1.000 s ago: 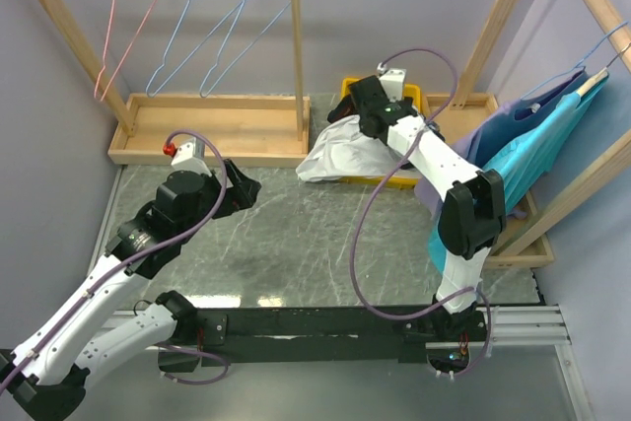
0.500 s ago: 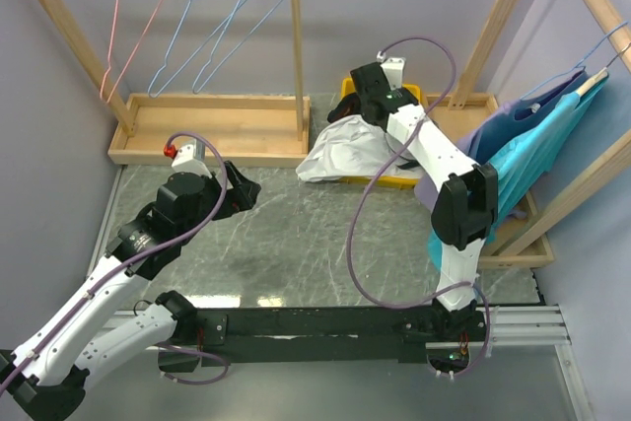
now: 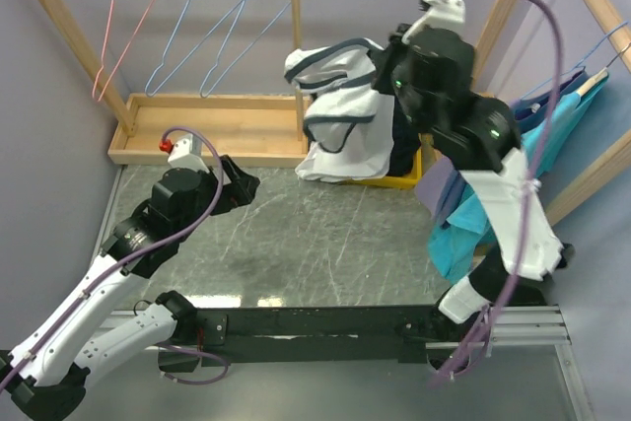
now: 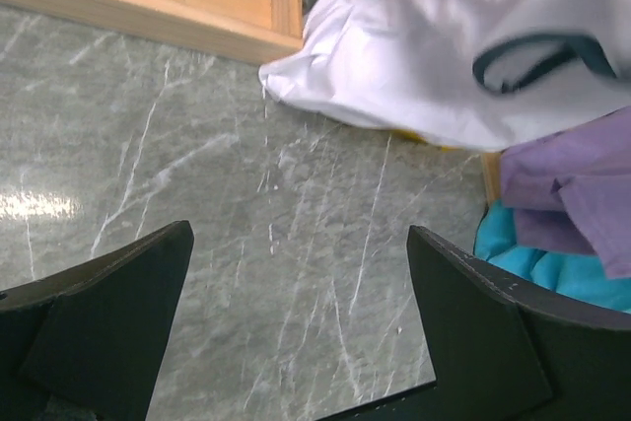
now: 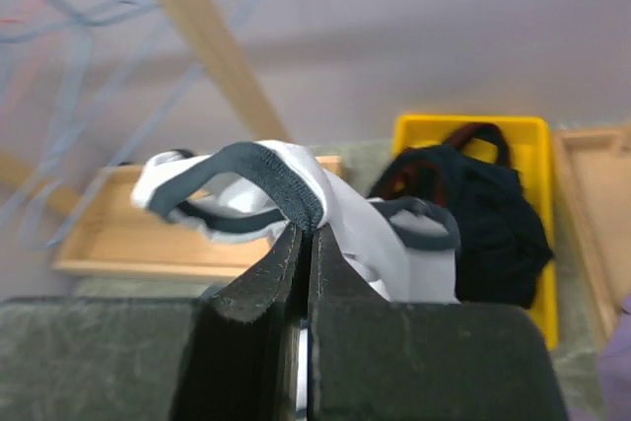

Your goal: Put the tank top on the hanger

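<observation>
The white tank top (image 3: pixel 340 115) with navy trim hangs lifted above the yellow bin, its lower part draped on the table. My right gripper (image 3: pixel 380 71) is shut on its navy-trimmed edge; in the right wrist view the jaws (image 5: pixel 308 234) pinch the navy trim of the tank top (image 5: pixel 286 189). Two light-blue wire hangers (image 3: pixel 212 32) hang on the wooden rack at the back left, apart from both grippers. My left gripper (image 3: pixel 242 184) is open and empty low over the table; in its wrist view (image 4: pixel 296 342) the tank top (image 4: pixel 434 56) lies ahead.
A pink wire hanger (image 3: pixel 123 27) hangs left of the blue ones. A yellow bin (image 5: pixel 473 135) holds a dark navy garment (image 5: pixel 493 214). Teal (image 3: pixel 523 155) and purple shirts hang on the right rack. The left rack's wooden base (image 3: pixel 207 130) borders the marble table.
My right arm has risen and swung up, lifting the tank top above the bin. My left arm has hardly moved.
</observation>
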Tool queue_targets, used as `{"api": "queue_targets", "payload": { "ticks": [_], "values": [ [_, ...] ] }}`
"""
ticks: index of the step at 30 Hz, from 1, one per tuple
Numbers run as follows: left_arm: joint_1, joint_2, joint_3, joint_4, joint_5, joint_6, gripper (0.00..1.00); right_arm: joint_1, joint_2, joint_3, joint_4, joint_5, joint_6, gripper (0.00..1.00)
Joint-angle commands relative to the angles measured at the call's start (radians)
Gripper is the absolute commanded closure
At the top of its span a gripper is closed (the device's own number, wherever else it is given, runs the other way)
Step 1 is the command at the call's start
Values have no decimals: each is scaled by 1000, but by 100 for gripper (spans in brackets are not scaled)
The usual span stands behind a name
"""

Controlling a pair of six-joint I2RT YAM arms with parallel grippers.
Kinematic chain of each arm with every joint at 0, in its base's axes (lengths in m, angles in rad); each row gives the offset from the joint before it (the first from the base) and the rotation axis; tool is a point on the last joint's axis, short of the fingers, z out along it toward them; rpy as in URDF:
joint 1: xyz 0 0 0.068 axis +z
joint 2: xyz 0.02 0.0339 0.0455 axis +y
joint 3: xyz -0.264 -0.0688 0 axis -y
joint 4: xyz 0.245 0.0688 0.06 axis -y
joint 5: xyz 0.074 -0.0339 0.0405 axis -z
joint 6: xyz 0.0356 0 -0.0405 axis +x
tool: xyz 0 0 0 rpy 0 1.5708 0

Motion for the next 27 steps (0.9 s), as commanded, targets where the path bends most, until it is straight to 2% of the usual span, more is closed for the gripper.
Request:
{"api": "queue_targets", "payload": {
  "ticks": [1, 2, 4, 6, 7, 8, 12, 14, 15, 16, 17, 20, 23, 27],
  "values": [
    [-1, -16, 85, -24, -58, 15, 3, 104, -93, -68, -9, -49, 9, 100],
    [-1, -18, 102, -35, -72, 12, 3, 166, -137, -150, 8, -49, 7, 100],
    [-1, -27, 117, -62, -104, 5, 3, 208, -190, -255, 71, -78, 29, 100],
    [-1, -44, 116, -67, -107, 5, 3, 231, -265, -459, 122, -124, 61, 100],
    [-1, -52, 106, -70, -103, 4, 3, 230, -285, -535, 171, -141, 72, 100],
    [-1, -65, 99, -71, -98, 5, 3, 230, -314, -685, 189, -132, 84, 100],
    [-1, -89, 31, -56, -36, 5, 1, 184, -327, -1022, 281, -206, 153, 99],
    [-1, -96, -35, -15, 33, 1, 5, 104, -320, -1173, 311, -213, 180, 92],
    [-1, -98, -61, 7, 58, 1, 7, 75, -323, -1218, 326, -252, 197, 71],
    [-1, -98, -122, 34, 93, 4, 8, 35, -330, -1254, 347, -271, 207, 61],
    [-1, -92, -156, 59, 127, -16, 12, 35, -354, -1301, 352, -262, 217, 46],
    [-2, -41, -272, 163, 173, -44, 20, 108, -434, -1358, 370, -230, 257, 25],
    [-4, 22, -355, 270, 201, -70, 23, 223, -486, -1395, 335, -155, 341, 21],
    [-10, 104, -408, 399, 176, -73, 25, 320, -547, -1528, 384, -159, 452, 23]
  ]
}}
